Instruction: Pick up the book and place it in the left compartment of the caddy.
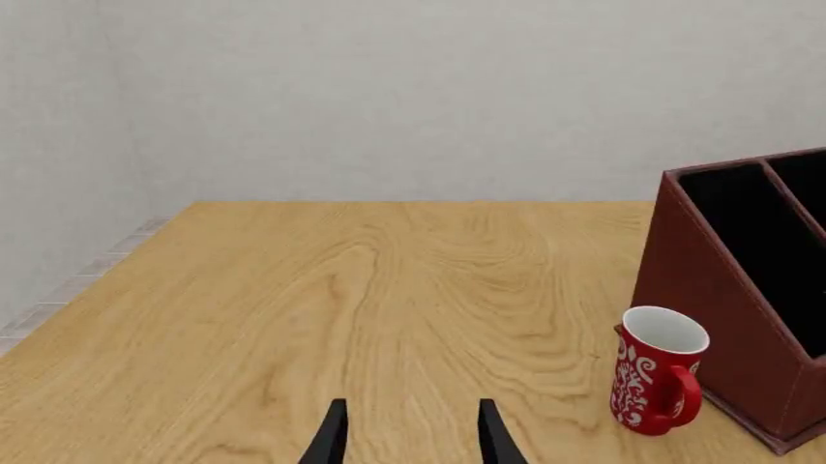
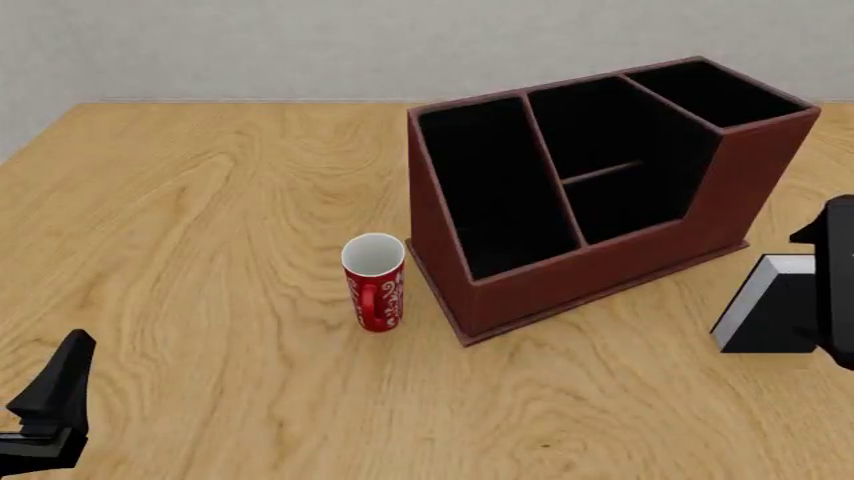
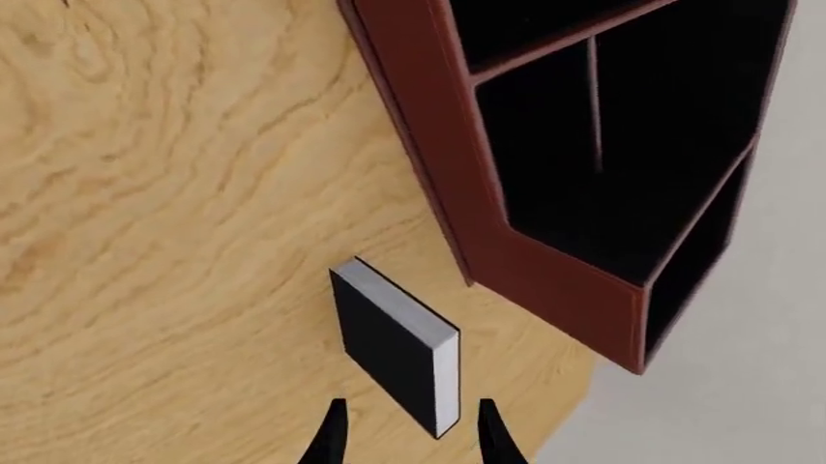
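You are looking at the caddy [image 2: 587, 260] standing on the worktop [image 2: 200, 200], right of centre and turned at an angle. The mug [image 2: 374, 282] is sitting just beside its near left corner, apart from it. The left compartment [image 2: 497, 190] is running along the caddy's left side, with 3 shorter sections lying to its right. The book [image 2: 767, 318] is standing near the caddy's right end, apart from it.

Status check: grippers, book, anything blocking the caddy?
Left gripper open, idle. Right gripper open above the book, not gripping. Book upright, right of caddy. Mug beside left compartment.
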